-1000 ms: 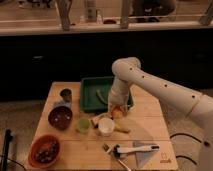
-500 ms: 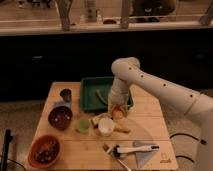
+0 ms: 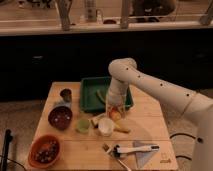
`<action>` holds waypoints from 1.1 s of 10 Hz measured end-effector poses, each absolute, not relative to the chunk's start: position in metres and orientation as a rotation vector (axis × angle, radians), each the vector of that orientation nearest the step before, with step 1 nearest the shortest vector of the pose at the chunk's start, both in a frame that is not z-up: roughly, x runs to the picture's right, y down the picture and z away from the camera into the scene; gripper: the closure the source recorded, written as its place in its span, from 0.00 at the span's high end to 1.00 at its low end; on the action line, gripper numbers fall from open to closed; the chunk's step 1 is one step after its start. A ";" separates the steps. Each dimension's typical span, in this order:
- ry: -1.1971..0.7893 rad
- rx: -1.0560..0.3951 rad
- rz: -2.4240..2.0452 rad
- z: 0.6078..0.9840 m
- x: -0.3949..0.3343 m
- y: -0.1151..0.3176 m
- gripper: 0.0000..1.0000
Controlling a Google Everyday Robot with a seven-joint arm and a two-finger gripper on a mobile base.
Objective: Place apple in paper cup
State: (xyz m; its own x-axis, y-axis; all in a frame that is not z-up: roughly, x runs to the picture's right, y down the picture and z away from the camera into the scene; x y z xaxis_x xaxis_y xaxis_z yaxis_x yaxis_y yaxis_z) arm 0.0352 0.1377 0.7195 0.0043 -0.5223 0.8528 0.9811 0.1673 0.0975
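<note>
- Pale wooden bench [image 3: 150, 120] under dim light, dark cabinets and a glass rail behind.
- White jointed robot arm [image 3: 150, 87] reaching down from the right, pincer [image 3: 115, 111] well above the bench's middle, just in front of the green rectangular plastic tray [image 3: 90, 95].
- Small round orange-red apple [image 3: 116, 113] right at the pincer tip; cannot tell whether pinched or merely touched.
- Short white paper cup [image 3: 105, 126] upright just in front-left of the apple, close beside it.
- Small translucent green cup [image 3: 83, 125] left of the white one.
- Dark grey metal cup [image 3: 66, 94], dark round bowl [image 3: 60, 116] and orange-brown bowl [image 3: 44, 150] along the left side.
</note>
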 end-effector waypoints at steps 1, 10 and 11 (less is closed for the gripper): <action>-0.925 -0.652 -1.322 0.716 0.031 0.142 0.00; -0.973 -0.654 -1.371 0.689 -0.001 0.156 0.05; -0.982 -0.653 -1.367 0.688 -0.001 0.157 0.14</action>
